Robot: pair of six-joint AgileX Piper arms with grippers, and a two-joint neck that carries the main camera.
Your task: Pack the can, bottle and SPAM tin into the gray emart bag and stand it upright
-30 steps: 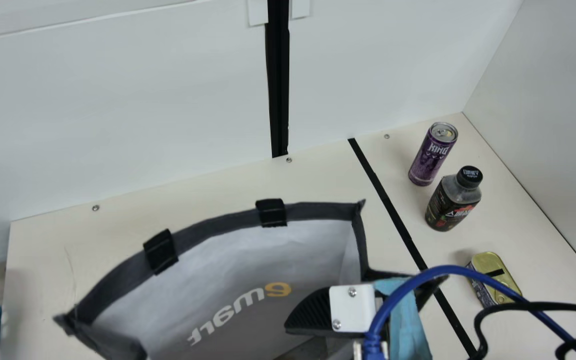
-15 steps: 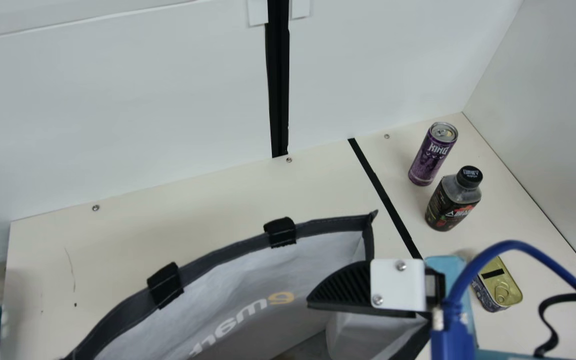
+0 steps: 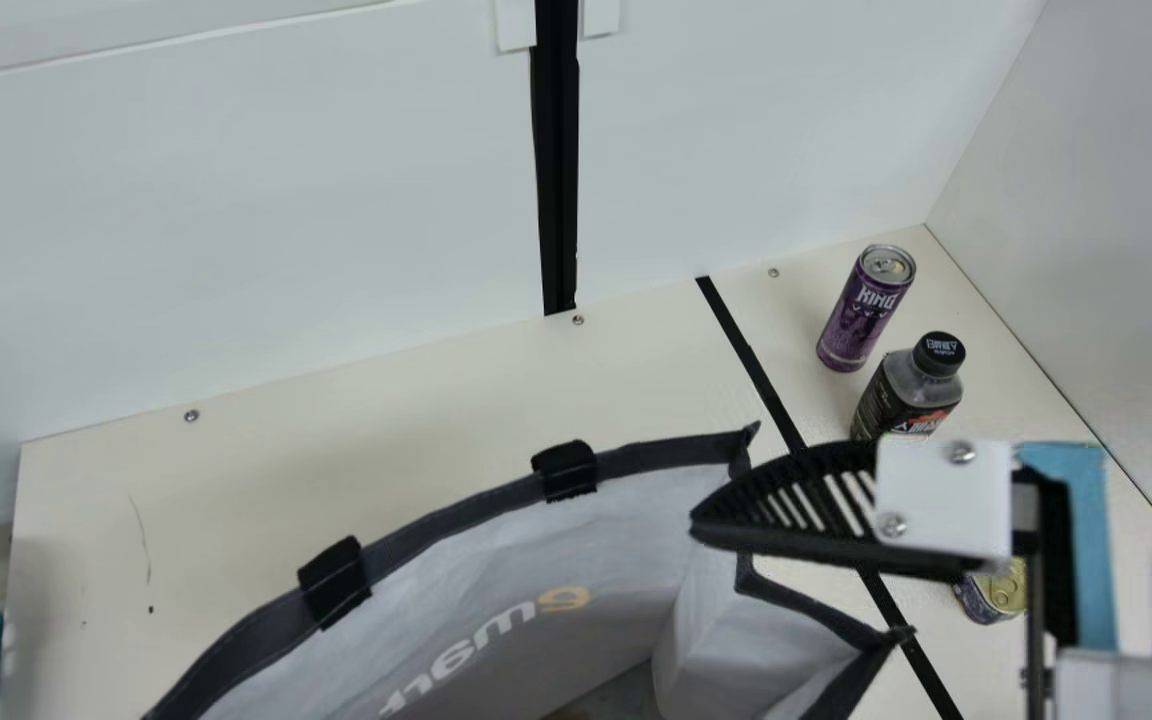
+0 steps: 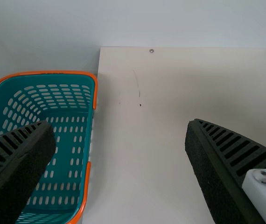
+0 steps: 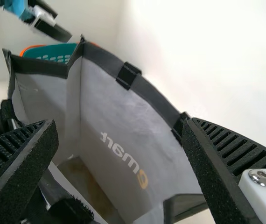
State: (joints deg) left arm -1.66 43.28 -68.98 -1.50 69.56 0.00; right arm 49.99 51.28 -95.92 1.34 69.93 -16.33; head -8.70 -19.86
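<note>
Left gripper (image 4: pixel 121 125) and right gripper (image 5: pixel 120 122) gape; the right should clear the gray emart bag (image 3: pixel 506 565) before reaching the SPAM tin (image 3: pixel 1004 592) alongside.

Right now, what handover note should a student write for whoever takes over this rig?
Left gripper: open, empty, near the teal basket.
Right gripper: open, empty, by the gray emart bag.
Can, bottle, SPAM tin: on the table, outside the bag.
Done: bag's mouth is open.
To do: pack all three, leave the bag upright.
</note>
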